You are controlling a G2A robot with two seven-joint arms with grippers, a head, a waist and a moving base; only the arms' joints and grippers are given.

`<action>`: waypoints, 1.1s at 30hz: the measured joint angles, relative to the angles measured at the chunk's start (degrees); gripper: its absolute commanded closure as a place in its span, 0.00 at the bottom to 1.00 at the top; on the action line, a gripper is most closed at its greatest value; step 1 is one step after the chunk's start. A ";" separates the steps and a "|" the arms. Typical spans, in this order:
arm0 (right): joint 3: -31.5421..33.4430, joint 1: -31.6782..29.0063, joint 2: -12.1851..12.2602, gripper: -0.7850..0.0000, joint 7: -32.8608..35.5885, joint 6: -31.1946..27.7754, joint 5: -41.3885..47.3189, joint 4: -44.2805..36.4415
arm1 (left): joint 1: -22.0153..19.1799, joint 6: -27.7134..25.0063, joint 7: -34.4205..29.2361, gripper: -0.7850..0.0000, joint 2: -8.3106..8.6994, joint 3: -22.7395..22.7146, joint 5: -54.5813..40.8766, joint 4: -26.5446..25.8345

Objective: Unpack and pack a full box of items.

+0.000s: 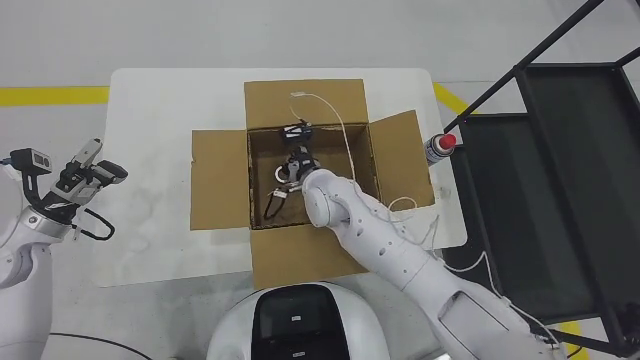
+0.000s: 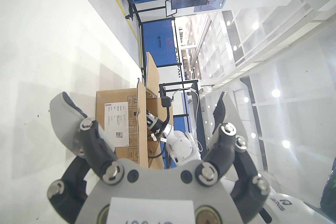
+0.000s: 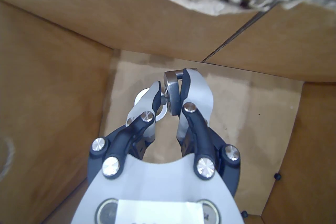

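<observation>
Closest to the lens is the right hand, deep inside the box and clamped on a small metal block. Its two fingers press the block's opposite faces, and the block stands on edge between them, above the cardboard floor. Beside one finger a pale disc lies low down near the floor (whether it belongs to the block I cannot tell). A couple of small black bits sit in the floor's corner, and the top layer of one inner wall is torn in a ragged strip. From above, the box stands in the middle of the white table with all four flaps folded outward, and the right arm bends over the near flap and down into it. The left hand hangs off the table's left side, well apart from the box, its fingers spread wide and holding nothing. At the table's right edge, just beyond the right flap, stands a can with a red cap, and next to that a black rack.
</observation>
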 measured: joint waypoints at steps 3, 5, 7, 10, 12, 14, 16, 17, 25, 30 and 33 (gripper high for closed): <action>2.96 -3.26 1.20 1.00 1.22 -3.70 -0.26 -6.04 | 0.00 0.00 0.00 0.00 0.00 0.00 0.00 0.00; 4.74 -5.14 1.86 1.00 1.86 -6.46 -0.01 -9.25 | 0.00 0.00 0.00 0.00 0.00 0.00 0.00 0.00; 6.76 -7.11 2.58 1.00 2.59 -9.91 0.33 -12.57 | 0.00 0.00 0.00 0.00 0.00 0.00 0.00 0.00; 9.45 -9.60 3.45 1.00 3.56 -15.17 1.75 -16.85 | 0.00 0.00 0.00 0.00 0.00 0.00 0.00 0.00; 11.20 -11.15 3.97 1.00 3.96 -18.49 2.86 -19.58 | 0.00 0.00 0.00 0.00 0.00 0.00 0.00 0.00; 12.58 -12.50 4.35 1.00 3.81 -20.78 3.73 -21.72 | 0.00 0.00 0.00 0.00 0.00 0.00 0.00 0.00; 13.93 -14.00 4.72 1.00 3.48 -22.72 4.42 -24.04 | 0.00 0.00 0.00 0.00 0.00 0.00 0.00 0.00; 14.40 -14.61 4.85 1.00 2.97 -23.59 4.71 -25.01 | 0.00 0.00 0.00 0.00 0.00 0.00 0.00 0.00; 15.22 -15.93 5.10 1.00 0.96 -25.52 4.72 -26.49 | 0.00 0.00 0.00 0.00 0.00 0.00 0.00 0.00; 15.22 -15.93 5.10 1.00 0.97 -25.52 4.72 -26.49 | 0.00 0.00 0.00 0.00 0.00 0.00 0.00 0.00; 15.22 -15.93 5.10 1.00 0.97 -25.52 4.72 -26.49 | 0.00 0.00 0.00 0.00 0.00 0.00 0.00 0.00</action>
